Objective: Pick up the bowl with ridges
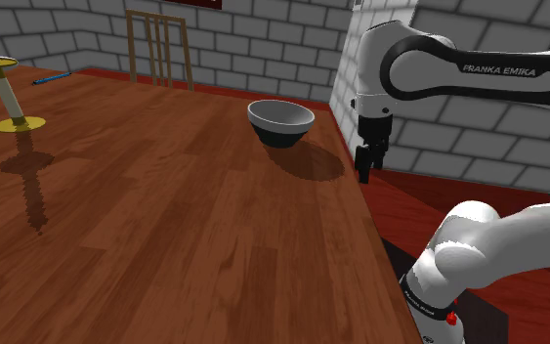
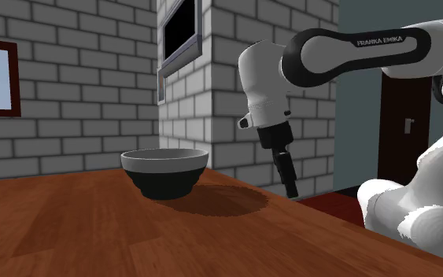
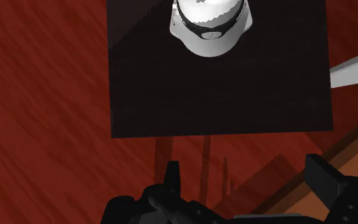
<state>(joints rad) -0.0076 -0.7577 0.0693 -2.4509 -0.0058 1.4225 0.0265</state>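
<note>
The bowl (image 1: 280,122) is dark outside and pale grey inside. It stands upright on the brown wooden table (image 1: 165,225), near the table's edge on the shoulder view's right. In the second exterior view the bowl (image 2: 164,171) casts a shadow towards the arm. My black gripper (image 1: 365,171) hangs pointing down beyond that table edge, apart from the bowl and about level with it. In the second exterior view the gripper (image 2: 290,187) is to the bowl's right. The wrist view shows the gripper (image 3: 247,170) open with nothing between its fingers, above red-brown floor.
A wooden chair (image 1: 160,49) stands at the table's far side. A white pole with yellow discs (image 1: 9,93) and a blue pen (image 1: 53,76) sit at the shoulder view's left. A brick pillar (image 2: 235,94) rises behind the bowl. The black stand top (image 3: 222,95) lies below the hand.
</note>
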